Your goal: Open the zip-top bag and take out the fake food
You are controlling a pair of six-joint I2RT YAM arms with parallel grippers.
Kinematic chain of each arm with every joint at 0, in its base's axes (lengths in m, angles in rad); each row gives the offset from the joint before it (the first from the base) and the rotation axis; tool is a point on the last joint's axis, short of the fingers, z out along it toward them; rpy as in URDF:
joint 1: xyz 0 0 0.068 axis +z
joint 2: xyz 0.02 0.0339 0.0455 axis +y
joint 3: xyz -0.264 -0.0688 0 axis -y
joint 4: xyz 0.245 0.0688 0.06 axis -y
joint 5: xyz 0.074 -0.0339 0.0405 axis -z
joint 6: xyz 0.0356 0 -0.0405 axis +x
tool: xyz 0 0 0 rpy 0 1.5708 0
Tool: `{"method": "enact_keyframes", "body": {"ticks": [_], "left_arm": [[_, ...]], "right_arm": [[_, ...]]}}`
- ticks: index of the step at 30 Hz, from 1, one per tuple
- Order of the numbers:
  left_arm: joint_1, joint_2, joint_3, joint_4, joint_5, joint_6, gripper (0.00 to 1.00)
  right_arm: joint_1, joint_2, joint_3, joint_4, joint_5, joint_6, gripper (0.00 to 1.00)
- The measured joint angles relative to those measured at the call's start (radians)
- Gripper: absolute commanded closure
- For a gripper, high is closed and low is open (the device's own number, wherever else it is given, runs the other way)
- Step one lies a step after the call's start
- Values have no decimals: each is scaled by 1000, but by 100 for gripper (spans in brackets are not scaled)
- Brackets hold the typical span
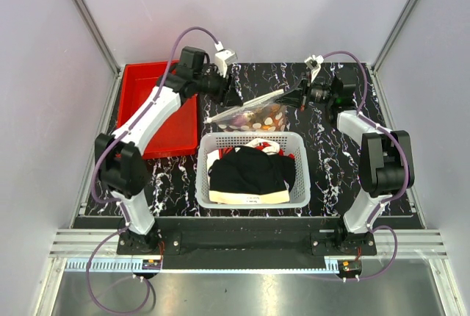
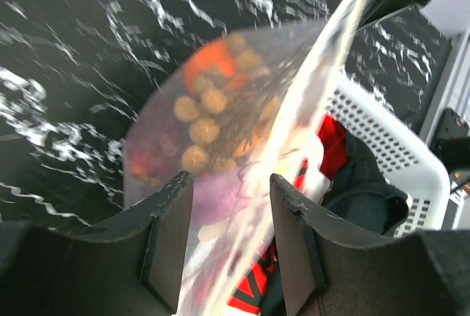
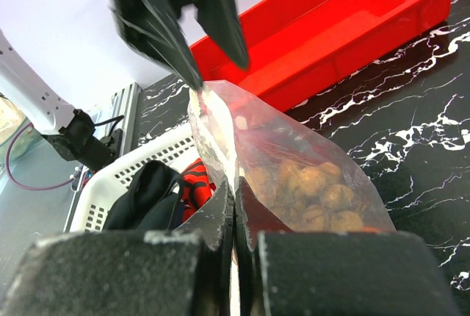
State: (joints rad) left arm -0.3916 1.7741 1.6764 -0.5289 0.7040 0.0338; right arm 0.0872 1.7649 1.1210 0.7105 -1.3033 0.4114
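The zip-top bag (image 1: pixel 253 112) hangs in the air over the back rim of the white basket, held by my right gripper alone. Through its clear plastic (image 2: pixel 220 110) I see the fake food (image 2: pixel 202 128): an orange fruit, tan nut-like balls and a purple piece. My right gripper (image 3: pixel 235 209) is shut on the bag's top edge at one end (image 1: pixel 288 98). My left gripper (image 2: pixel 231 217) stands open at the other end, with the bag's zip strip just beyond its fingertips (image 2: pixel 172 235). In the right wrist view the left gripper (image 3: pixel 214 66) hovers at the bag's far corner.
A white mesh basket (image 1: pixel 204 180) holding black, white and red clothes (image 1: pixel 250 169) sits just below the bag. The red bin (image 1: pixel 143 103) lies at the back left. The table is black marble-patterned (image 1: pixel 330 154), with walls close behind.
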Motion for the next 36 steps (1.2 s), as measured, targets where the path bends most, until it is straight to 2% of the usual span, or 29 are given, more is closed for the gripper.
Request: {"method": "enact_keyframes", "body": {"ticks": [12, 15, 16, 17, 18, 19, 20, 21, 22, 24, 27, 29, 30, 34, 35, 36], "left_arm": [[-24, 45, 1, -14, 25, 22, 50], [-27, 49, 1, -14, 47, 21, 53], [-27, 52, 1, -14, 54, 21, 58], [-27, 55, 1, -14, 62, 20, 68], [-28, 58, 1, -14, 69, 19, 86], [-29, 61, 1, -14, 76, 19, 91], [-29, 64, 1, -15, 80, 11, 95], [-29, 67, 1, -14, 82, 7, 98], [-29, 68, 1, -14, 82, 2, 100], [-29, 71, 1, -14, 77, -14, 100], [-29, 71, 1, 7, 45, -60, 100], [-30, 71, 1, 40, 6, -114, 100], [-29, 71, 1, 55, -8, -134, 100], [-30, 71, 1, 138, -82, -254, 100], [-30, 71, 0, 159, -99, -281, 100], [-29, 71, -1, 180, -115, -308, 100]], "right_arm": [[5, 4, 10, 2, -1, 6, 100], [9, 4, 14, 2, 0, 6, 100], [11, 4, 15, 1, 0, 6, 95], [13, 4, 16, -1, 0, 6, 91], [16, 4, 18, -5, 4, 8, 85], [19, 4, 20, -9, 9, 8, 80], [23, 4, 23, -16, 17, 8, 69], [27, 4, 26, -31, 35, 5, 65], [31, 4, 31, -52, 53, 3, 64], [43, 3, 59, -152, 124, -13, 55], [66, -10, 108, -346, 310, -19, 43], [79, -33, 132, -471, 441, 9, 32], [83, -45, 144, -525, 497, 27, 22], [87, -79, 218, -748, 697, 97, 12], [87, -87, 232, -790, 746, 112, 4], [88, -98, 238, -825, 791, 126, 0]]}}
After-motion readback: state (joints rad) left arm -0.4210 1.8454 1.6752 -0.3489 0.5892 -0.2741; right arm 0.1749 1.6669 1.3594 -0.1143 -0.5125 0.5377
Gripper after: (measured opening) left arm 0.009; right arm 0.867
